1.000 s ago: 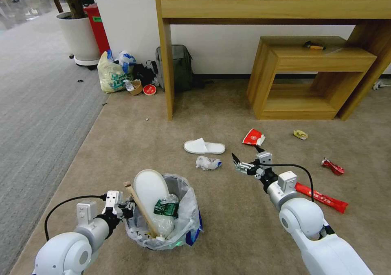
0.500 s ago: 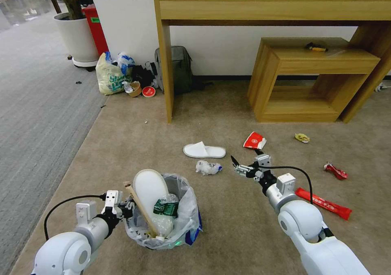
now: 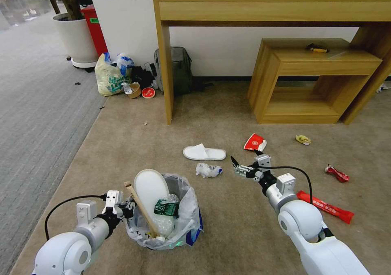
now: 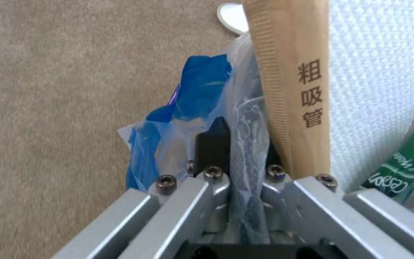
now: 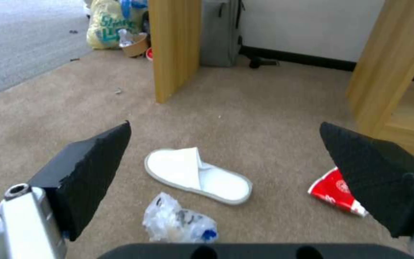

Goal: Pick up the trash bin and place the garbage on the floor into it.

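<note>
Left gripper point(image 3: 127, 208) pinches the trash bin point(image 3: 163, 226) rim, apparently; right gripper point(image 3: 244, 162) hovers wide open, empty.

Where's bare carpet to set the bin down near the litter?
Open beige carpet lies between the grey ribbed carpet and the white slipper, ahead of the trash bin that the left pincer grips. It is crowded ahead of the open right pincer: crumpled plastic, red paper cup.
</note>
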Motion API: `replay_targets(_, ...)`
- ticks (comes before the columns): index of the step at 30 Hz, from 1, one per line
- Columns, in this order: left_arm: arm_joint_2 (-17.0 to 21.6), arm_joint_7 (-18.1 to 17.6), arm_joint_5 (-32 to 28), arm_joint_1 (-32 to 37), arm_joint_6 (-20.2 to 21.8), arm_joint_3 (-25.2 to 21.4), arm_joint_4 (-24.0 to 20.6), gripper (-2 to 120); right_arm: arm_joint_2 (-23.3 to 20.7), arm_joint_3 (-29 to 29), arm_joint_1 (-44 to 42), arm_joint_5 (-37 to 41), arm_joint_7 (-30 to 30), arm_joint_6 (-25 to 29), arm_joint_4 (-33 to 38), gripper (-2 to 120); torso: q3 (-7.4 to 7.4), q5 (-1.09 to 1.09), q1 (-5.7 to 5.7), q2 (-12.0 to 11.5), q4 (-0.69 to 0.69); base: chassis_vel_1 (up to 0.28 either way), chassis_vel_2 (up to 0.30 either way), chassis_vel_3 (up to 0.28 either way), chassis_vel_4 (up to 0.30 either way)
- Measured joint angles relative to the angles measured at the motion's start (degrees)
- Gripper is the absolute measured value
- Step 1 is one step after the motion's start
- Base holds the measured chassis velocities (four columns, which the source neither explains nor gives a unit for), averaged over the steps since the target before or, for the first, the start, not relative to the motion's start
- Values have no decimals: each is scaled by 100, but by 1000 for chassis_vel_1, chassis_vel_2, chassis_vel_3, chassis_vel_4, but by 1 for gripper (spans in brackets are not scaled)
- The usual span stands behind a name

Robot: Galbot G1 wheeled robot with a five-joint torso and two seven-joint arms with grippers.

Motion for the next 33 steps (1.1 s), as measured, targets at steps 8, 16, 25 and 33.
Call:
replay_targets(8, 1, 13, -8, 15, 0, -23, -28, 0, 15, 1, -19, -56, -38, 4, 4, 100, 0, 1, 0, 0, 0, -61, 75, 70, -72)
replay_targets(16, -2, 22, -9, 34, 0, -33, -55, 0, 26, -16, -25, -60, -40, 2, 21, 100, 0, 0, 0, 0, 0, -4, 103, -12, -101)
replay_targets(25, -5, 25, -4, 62, 0, -63, -77, 0, 38, -36, -18, -32, -44, -7, 28, 100, 0, -1, 0, 0, 1, 49, 197, -48, -179)
replay_targets(33, -27, 44, 26, 86, 0, -46, -103, 0, 28, -44, -39, -15, -59, -8, 29, 100, 0, 0, 0, 0, 0, -45, 122, 53, -129)
